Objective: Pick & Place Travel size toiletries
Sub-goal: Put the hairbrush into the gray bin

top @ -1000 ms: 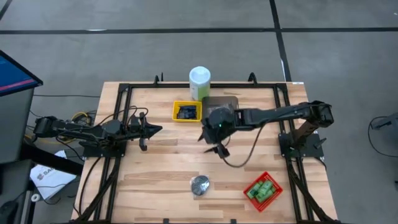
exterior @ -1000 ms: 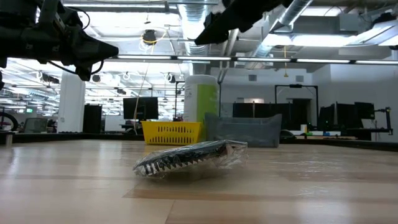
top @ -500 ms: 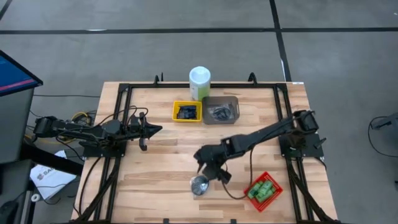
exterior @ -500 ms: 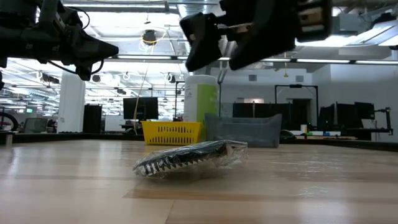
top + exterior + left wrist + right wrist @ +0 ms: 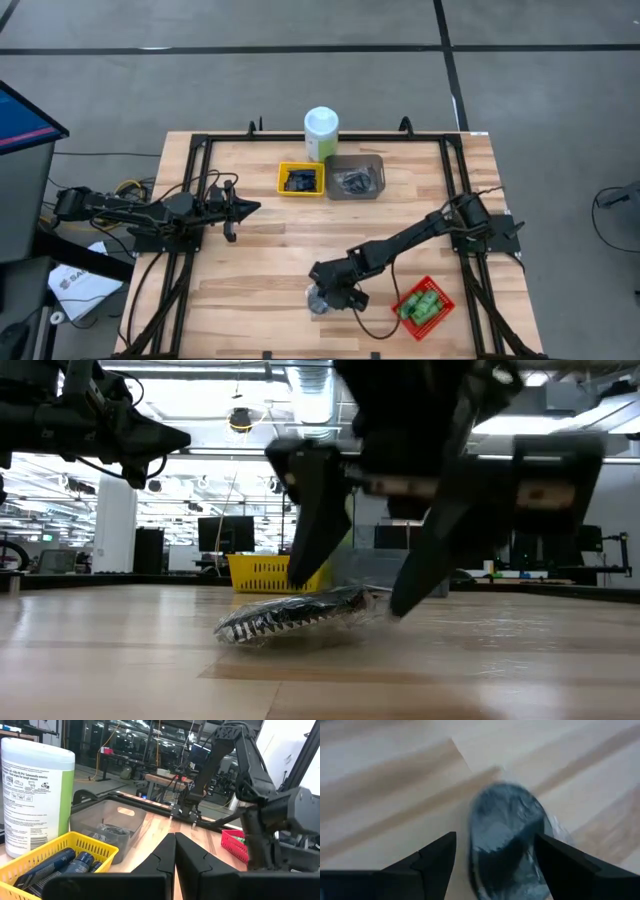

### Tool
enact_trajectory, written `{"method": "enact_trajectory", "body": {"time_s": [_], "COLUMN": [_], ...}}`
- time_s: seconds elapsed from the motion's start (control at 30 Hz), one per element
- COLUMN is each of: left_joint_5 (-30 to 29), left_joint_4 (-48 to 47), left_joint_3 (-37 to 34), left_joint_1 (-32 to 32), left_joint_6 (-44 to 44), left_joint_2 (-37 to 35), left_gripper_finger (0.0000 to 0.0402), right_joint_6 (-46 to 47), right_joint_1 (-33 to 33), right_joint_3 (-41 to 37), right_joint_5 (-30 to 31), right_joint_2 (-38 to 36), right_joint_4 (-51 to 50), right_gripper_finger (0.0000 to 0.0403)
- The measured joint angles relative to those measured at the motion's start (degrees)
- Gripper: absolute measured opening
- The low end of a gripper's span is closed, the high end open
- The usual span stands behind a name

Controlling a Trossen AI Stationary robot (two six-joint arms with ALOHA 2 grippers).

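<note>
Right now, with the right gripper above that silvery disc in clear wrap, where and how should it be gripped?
Probably across its rim, from straight above. The silvery disc lies flat and low on the table, so only opposite edges offer purchase. The right gripper is open and straddles it already; the crinkly wrap may slip.

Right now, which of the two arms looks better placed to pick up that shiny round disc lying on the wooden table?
The right. Its gripper hangs over the silvery plastic-wrapped disc with fingers spread open on either side. The left gripper waits at the table's far left side, fingers together.
</note>
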Motion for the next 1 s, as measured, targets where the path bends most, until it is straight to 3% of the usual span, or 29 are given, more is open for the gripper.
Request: {"method": "enact_trajectory", "body": {"time_s": [0.3,0.73,1.0], "left_joint_5": [0.00,0.00,0.00], "left_joint_4": [0.10,0.44,0.47], "left_joint_3": [-0.01,-0.01,-0.01], "left_joint_1": [-0.01,-0.01,-0.02], "left_joint_6": [-0.01,-0.01,0.00], "left_joint_2": [0.00,0.00,0.00], "left_gripper_finger": [0.0000,0.0000,0.0000], "right_joint_6": [4.97,14.75,14.54], "right_joint_1": [-0.34,-0.42,-0.99], "right_joint_3": [0.26,0.22,-0.24], "right_joint_5": [7.27,9.84,10.23], "right_joint_2": [2.94,2.99,-0.51], "right_joint_4": [1.99,3.12,0.61], "right_gripper_finger": [0.0248,0.0019,0.0003]}}
